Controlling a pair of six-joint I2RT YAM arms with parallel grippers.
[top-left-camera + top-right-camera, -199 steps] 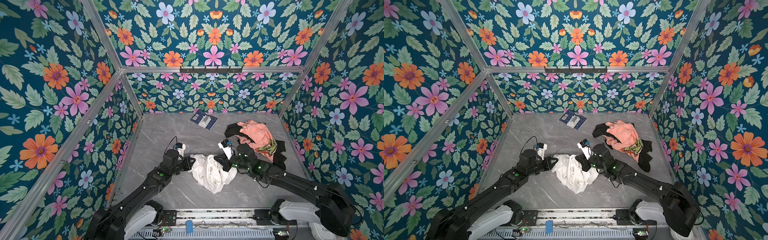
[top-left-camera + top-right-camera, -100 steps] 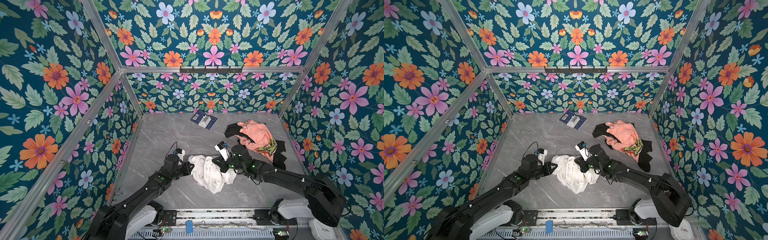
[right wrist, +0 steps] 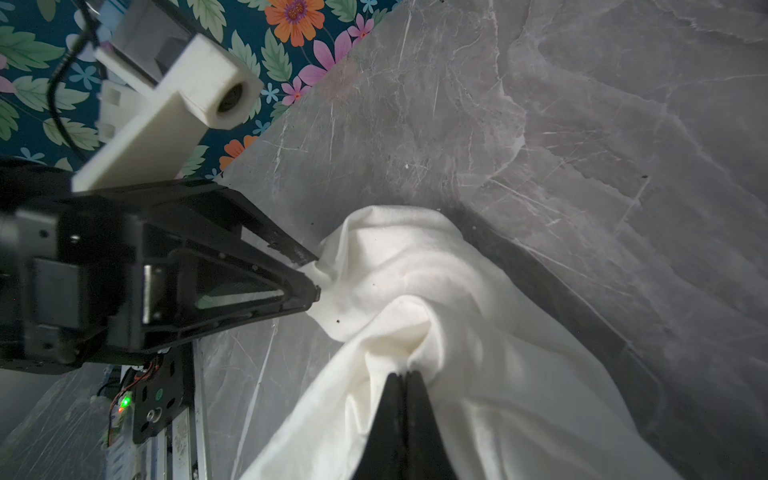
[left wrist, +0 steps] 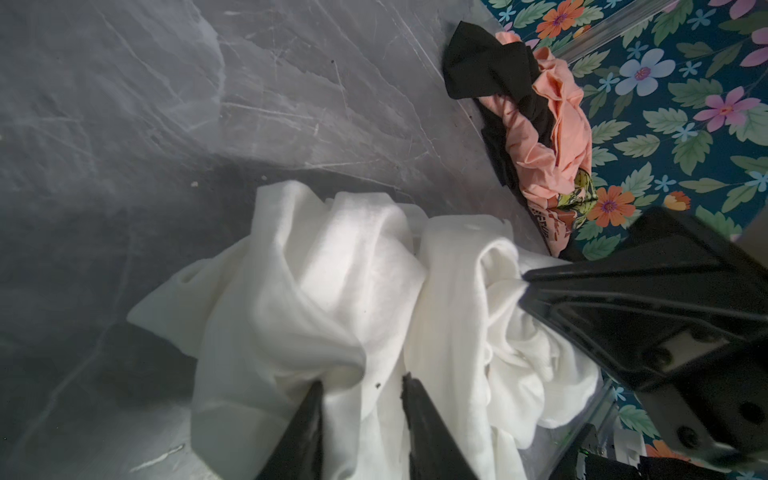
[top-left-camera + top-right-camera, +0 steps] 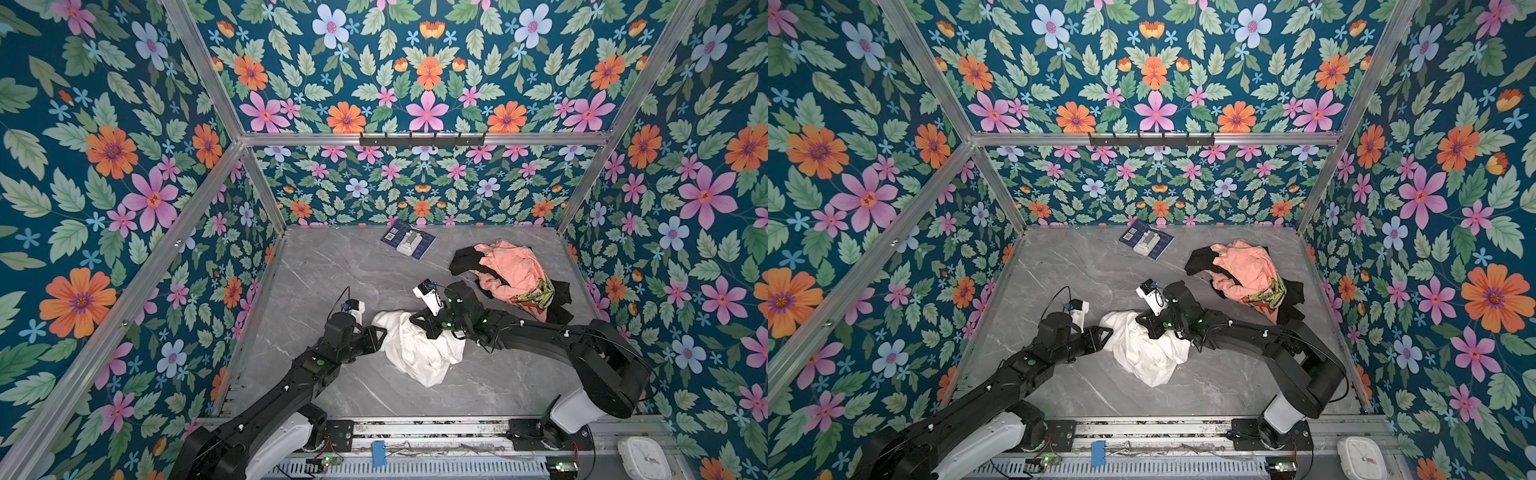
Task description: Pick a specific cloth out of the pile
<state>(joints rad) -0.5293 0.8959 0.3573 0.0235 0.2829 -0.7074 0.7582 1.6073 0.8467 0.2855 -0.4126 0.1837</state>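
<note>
White fabric, front and centre: the cloth [image 5: 415,353] lies crumpled on the grey marble bench [image 5: 324,266]. It sits about midway between the left and right edges, nearer the front edge than the back. It is well apart from the pile [image 5: 515,266], a peach-pink and black heap up by the back right corner, close to the right edge.

Over to the right end effector [image 3: 405,374]. Its jaws are pressed together on a raised fold of the cloth, and the fabric bunches into a peak right at the tips. In both top views it comes in from the right onto the cloth's back edge [image 5: 1152,328].

Now the left end effector [image 4: 361,380], at the cloth's left side. Its jaws stand a narrow way apart, and white fabric runs between the two black fingers [image 4: 428,424] without being pinched. The right wrist view agrees: the tips [image 3: 315,276] are parted and just touch the cloth's edge.

At the back edge a blue card [image 5: 409,243] lies flat, well clear of both arms.
</note>
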